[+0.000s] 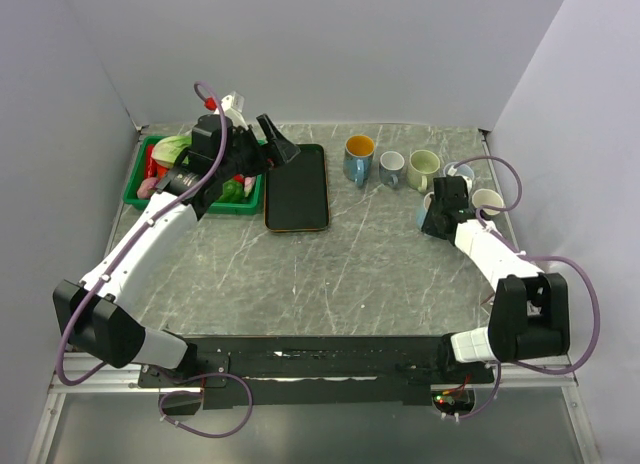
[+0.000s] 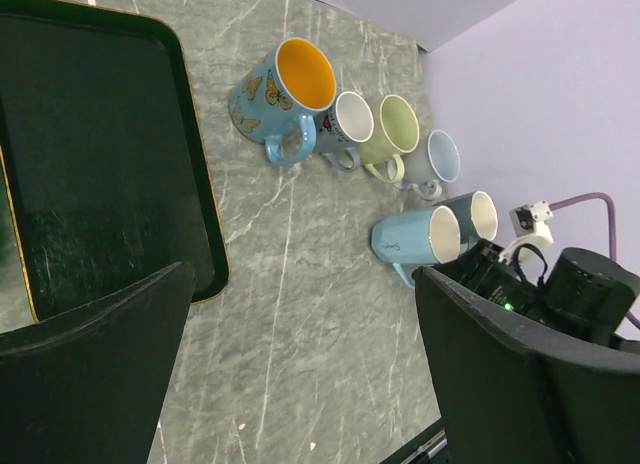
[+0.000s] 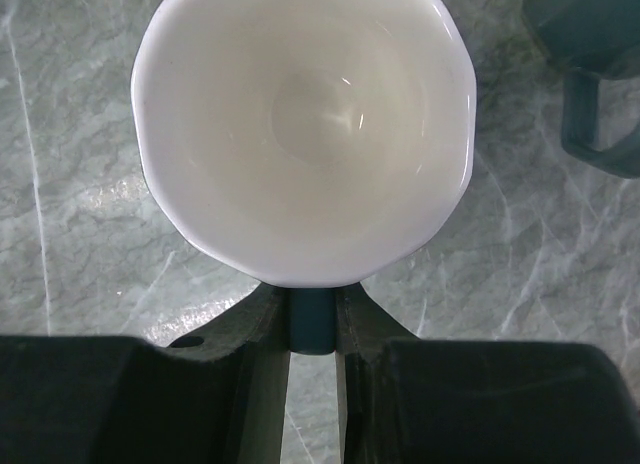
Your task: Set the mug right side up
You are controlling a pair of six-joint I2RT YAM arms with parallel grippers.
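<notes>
On the table's right side: 1 mug, mouth up, gripped by its handle

Room: plain pale walls [image 1: 320, 44] on 3 sides, set close around the work.

Table [image 1: 330, 274]: grey veined top, hard and level; judged sound footing for a set-down.

Left gripper [image 1: 258, 124]: raised over the far left, jaws spread wide, nothing held; judged parked away from the work.

Black tray [image 1: 297, 189]: flat beside the green bin [image 1: 134, 182] of vegetables; judged no part of this job.

Row of 5 mugs [image 1: 422, 168]: far right, all mouth up; teal mug [image 1: 487, 200] just beside the work, a likely bump risk on withdrawal.

Right gripper [image 3: 312, 309]: closed almost fully on the blue handle [image 3: 310, 329], 1 finger each side.

Mug [image 3: 305, 134]: pale blue outside, white inside, mouth facing the wrist camera; contact with the table not discernible. Judged nearly righted, release outstanding.
</notes>
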